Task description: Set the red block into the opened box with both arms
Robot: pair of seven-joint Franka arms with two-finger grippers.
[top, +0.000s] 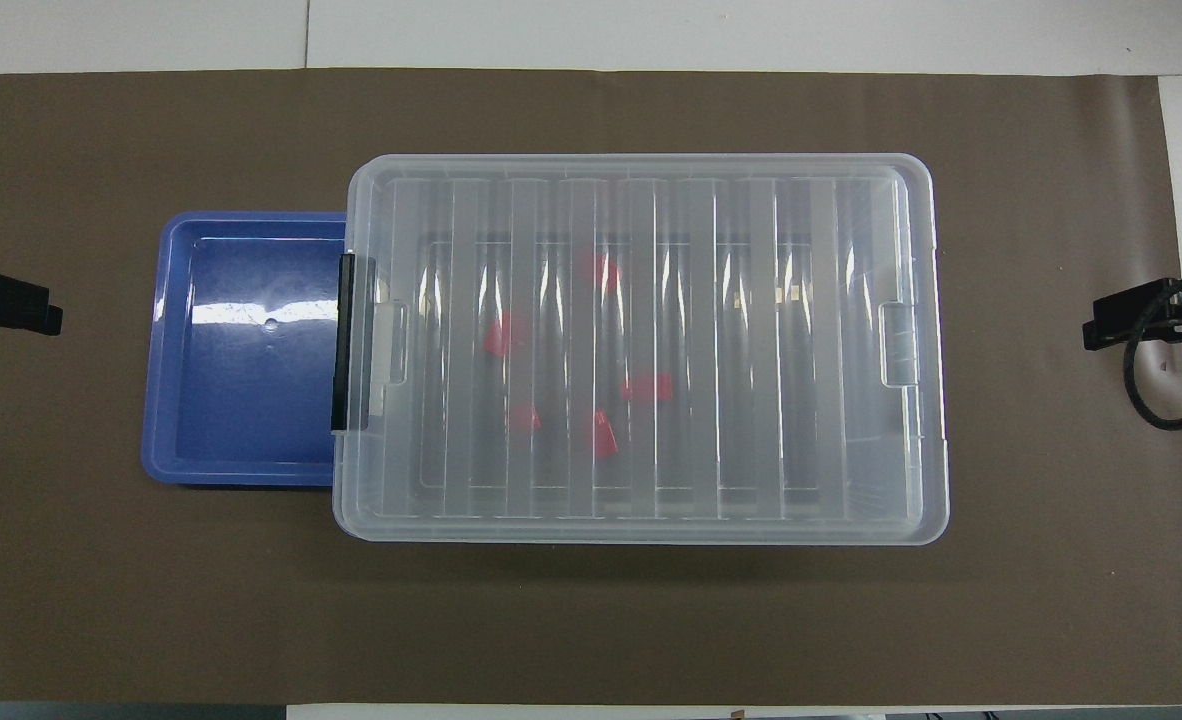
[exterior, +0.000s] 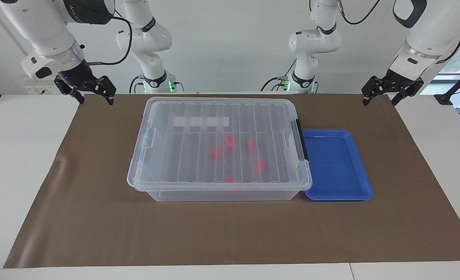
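The box (exterior: 167, 163) (top: 851, 500) stands mid-table with its ribbed clear lid on and a black clip handle (exterior: 302, 140) (top: 343, 342) at the left arm's end. Several red blocks (exterior: 216, 152) (top: 504, 335) lie inside on its floor, seen blurred through the lid. No red block lies outside the box. My left gripper (exterior: 379, 102) (top: 6, 300) hangs open and empty over the middle of the mat's edge at its own end. Over the mat's edge at the other end my right gripper (exterior: 96, 101) (top: 1121, 320) is also open, holding nothing.
A shallow blue tray (exterior: 337, 163) (top: 241, 400) with nothing in it lies against the box's clip end. A brown mat (exterior: 222, 233) covers the table. Two idle white arms with green-lit bases (exterior: 156, 83) stand beside the mat's edge nearest the robots.
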